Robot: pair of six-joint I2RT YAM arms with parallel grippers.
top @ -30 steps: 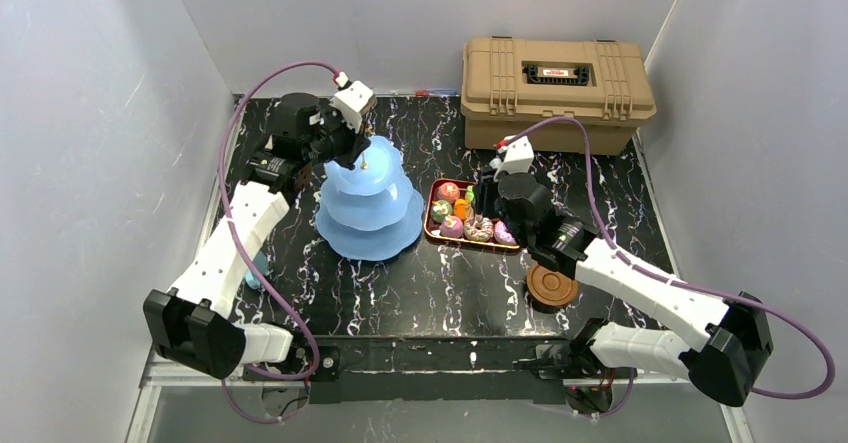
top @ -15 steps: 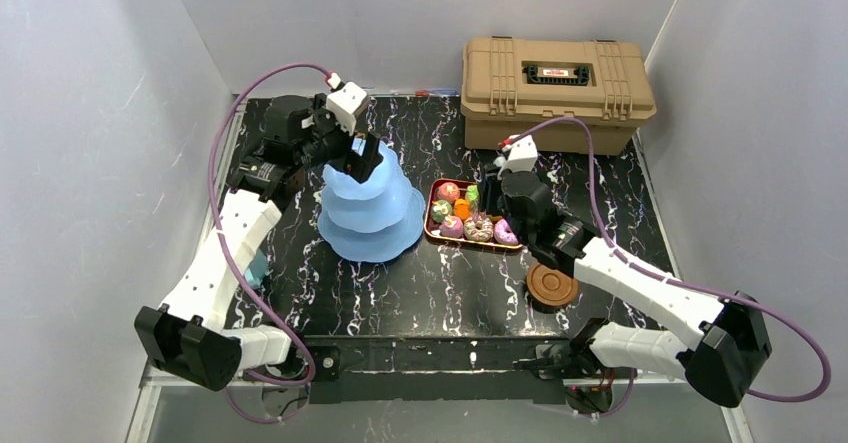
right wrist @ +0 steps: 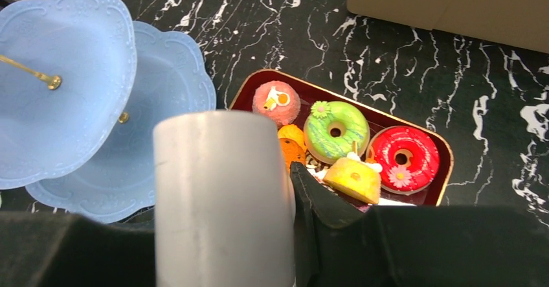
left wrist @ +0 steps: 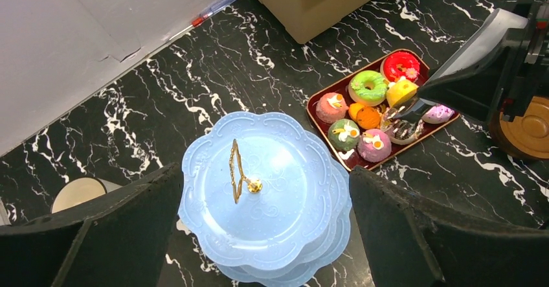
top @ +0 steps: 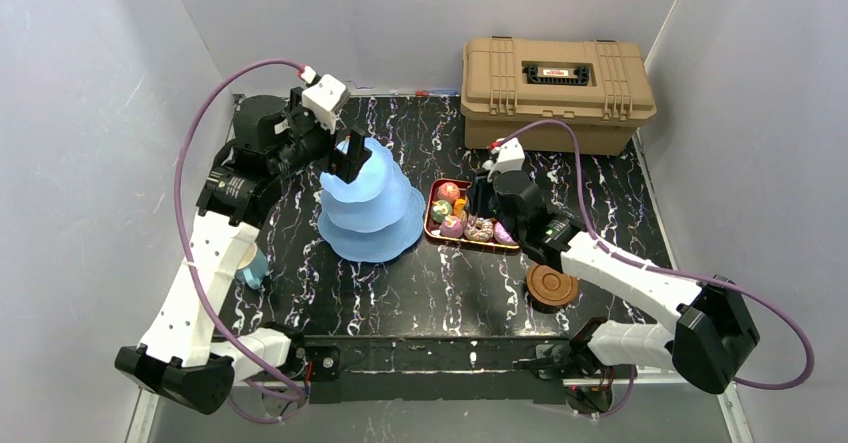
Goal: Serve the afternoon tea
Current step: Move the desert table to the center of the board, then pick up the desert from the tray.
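The light blue three-tier stand [top: 368, 208] [left wrist: 259, 203] [right wrist: 65, 92] is upright on the black marbled table, its tiers bare. My left gripper [top: 347, 159] [left wrist: 264, 173] hangs open above it, a finger on either side of the gold top handle [left wrist: 234, 170], touching nothing. My right gripper [top: 482, 199] [right wrist: 223, 235] is shut on the metal tongs [left wrist: 466, 60] [right wrist: 220, 190]. Their tips are down among the toy donuts and cakes. A green donut [left wrist: 368, 86] [right wrist: 335, 131], a red donut [left wrist: 401, 65] [right wrist: 403, 157] and a yellow cake [right wrist: 353, 178] lie there.
The cakes sit in a dark red tray [top: 431, 215] [right wrist: 447, 164] right of the stand. Brown saucers [top: 552, 285] [left wrist: 531, 128] are stacked at the near right. A cup [top: 252, 268] [left wrist: 79, 193] stands left of the stand. The tan case [top: 555, 88] fills the back right.
My left gripper has opened, let go of the stand's top and drawn back up and to the left. The right arm has shifted slightly left over the tray.
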